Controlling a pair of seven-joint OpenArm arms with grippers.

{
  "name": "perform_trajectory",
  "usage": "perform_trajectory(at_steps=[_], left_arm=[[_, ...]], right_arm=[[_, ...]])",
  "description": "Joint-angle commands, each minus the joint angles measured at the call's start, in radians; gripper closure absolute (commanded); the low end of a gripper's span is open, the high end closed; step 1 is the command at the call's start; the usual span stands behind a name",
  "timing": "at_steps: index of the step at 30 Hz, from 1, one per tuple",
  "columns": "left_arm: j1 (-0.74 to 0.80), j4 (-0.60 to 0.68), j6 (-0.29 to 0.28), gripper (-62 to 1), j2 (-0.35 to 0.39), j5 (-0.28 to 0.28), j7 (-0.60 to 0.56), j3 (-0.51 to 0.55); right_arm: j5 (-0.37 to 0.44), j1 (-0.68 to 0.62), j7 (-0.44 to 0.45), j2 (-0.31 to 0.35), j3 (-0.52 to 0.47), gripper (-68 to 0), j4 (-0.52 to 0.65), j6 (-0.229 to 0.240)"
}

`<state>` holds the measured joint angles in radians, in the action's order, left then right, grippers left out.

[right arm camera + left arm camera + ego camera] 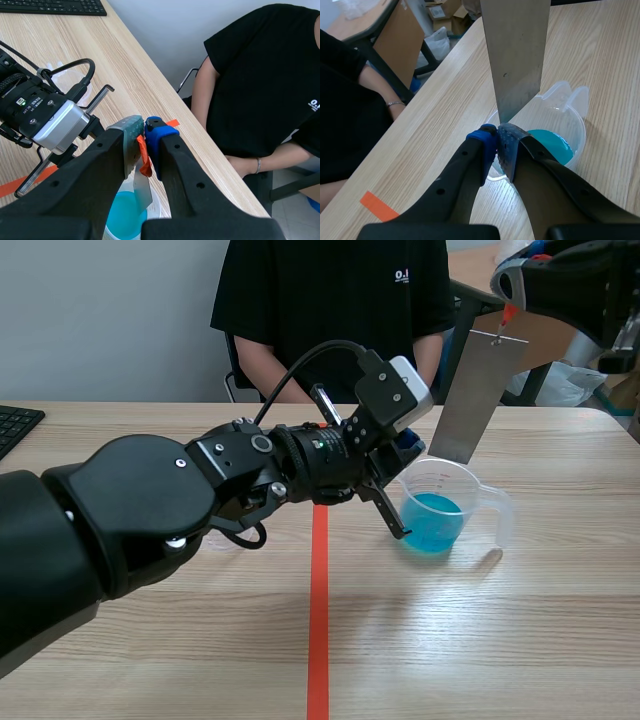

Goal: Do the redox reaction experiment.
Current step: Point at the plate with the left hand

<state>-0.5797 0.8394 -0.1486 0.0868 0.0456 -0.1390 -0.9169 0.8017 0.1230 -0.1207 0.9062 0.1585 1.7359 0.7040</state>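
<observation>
A clear plastic beaker with blue liquid stands right of the table's middle. My left gripper comes in from the left, and in the left wrist view it is shut near the beaker. High at the right, my right gripper is shut on a small orange-red tab. A grey metal sheet hangs from that tab, its lower edge about level with the beaker's rim. In the right wrist view the sheet hangs over the blue liquid.
A person in a black shirt sits across the table, forearms near its far edge. A black keyboard lies at the far left. An orange-red tape line runs down the table's middle. Chairs and boxes stand beyond the right edge.
</observation>
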Motion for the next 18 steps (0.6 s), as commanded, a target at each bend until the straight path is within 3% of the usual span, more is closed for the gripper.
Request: perform_trajectory(at_steps=[1,13,18], left_arm=[[-0.022,0.01,0.008,-4.9,-0.005,0.01,-0.006,0.006],[-0.021,0.009,0.008,-4.9,0.002,0.011,-0.026,0.006],[-0.016,0.013,0.008,-4.9,0.044,0.022,-0.047,0.006]], right_arm=[[0.014,0.016,0.014,0.013,-0.009,-1.5,0.006,-0.003],[0.014,0.016,0.014,0.013,-0.009,-1.5,0.006,-0.003],[0.014,0.016,0.015,0.013,-0.009,-1.5,0.006,-0.003]])
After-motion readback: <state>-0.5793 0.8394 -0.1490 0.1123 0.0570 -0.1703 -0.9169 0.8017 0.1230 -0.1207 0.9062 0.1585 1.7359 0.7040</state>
